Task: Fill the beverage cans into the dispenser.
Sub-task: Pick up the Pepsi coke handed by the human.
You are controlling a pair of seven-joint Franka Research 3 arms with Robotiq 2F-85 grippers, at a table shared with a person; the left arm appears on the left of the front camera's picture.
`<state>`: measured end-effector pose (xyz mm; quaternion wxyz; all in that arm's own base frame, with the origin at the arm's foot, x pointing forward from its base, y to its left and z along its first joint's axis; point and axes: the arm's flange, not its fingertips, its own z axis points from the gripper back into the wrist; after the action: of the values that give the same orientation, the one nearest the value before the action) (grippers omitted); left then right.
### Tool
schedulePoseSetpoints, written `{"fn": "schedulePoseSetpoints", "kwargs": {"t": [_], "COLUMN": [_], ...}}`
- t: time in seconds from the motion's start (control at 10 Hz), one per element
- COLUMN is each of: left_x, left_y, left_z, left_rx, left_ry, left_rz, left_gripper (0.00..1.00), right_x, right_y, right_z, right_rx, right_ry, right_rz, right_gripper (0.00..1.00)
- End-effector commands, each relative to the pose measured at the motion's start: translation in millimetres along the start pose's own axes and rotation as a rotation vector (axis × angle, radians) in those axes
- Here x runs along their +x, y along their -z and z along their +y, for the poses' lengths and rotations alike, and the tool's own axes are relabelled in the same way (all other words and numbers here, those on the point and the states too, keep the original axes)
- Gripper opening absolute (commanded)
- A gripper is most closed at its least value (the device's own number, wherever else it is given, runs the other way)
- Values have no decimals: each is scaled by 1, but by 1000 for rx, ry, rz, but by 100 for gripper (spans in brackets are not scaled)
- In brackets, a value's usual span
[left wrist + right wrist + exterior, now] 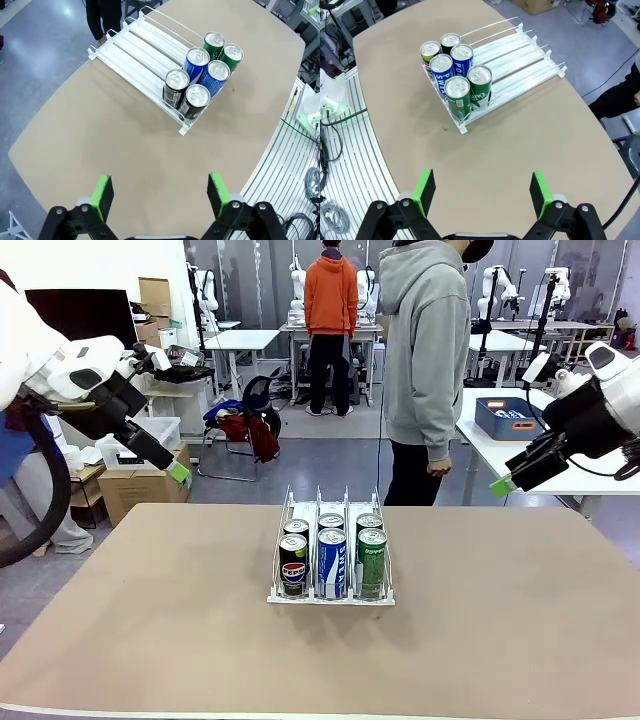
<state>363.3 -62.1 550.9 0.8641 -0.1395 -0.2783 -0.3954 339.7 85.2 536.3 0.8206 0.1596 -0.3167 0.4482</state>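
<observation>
At the upper left of the front view the left gripper hangs above the worktop, well apart from the cans, its arm cut off by the frame edge; side-on there its jaws are hard to read, but the left wrist view shows its two green pads wide apart with nothing between them.

At the centre of the front view stands the one dispenser, three lanes wide, holding six cans in all: two dark cans in the left lane, two blue-and-white cans in the middle, two green cans on the right; each pair sits one behind the other at the lanes' lower end; the rear three show little more than their silver tops, their labels hidden by the front ones; the upper stretch of each lane lies bare.

Behind it a person in a grey hoodie stands, the head cut off by the top edge.

At the right the right gripper hangs level with the left one; its wrist view shows the jaws apart, gripping nothing.
</observation>
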Motion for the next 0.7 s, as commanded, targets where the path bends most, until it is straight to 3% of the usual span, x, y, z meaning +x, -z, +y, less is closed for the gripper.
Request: {"fn": "schedulePoseSetpoints", "kwargs": {"t": [0.0,0.3,0.6], "left_x": [2,2,41], "left_y": [-2,0,-41], "left_z": [-3,-4,-1], "left_rx": [-21,-3,-148], "left_ry": [10,9,23], "left_rz": [7,6,-101], "left_gripper": [100,100,100], "right_x": [2,3,46], "right_y": [0,0,-24], "right_z": [6,5,2], "right_rx": [9,-3,-18], "right_ry": [-13,-12,-52], "right_rz": [-12,2,7], "right_gripper": [100,100,100]}}
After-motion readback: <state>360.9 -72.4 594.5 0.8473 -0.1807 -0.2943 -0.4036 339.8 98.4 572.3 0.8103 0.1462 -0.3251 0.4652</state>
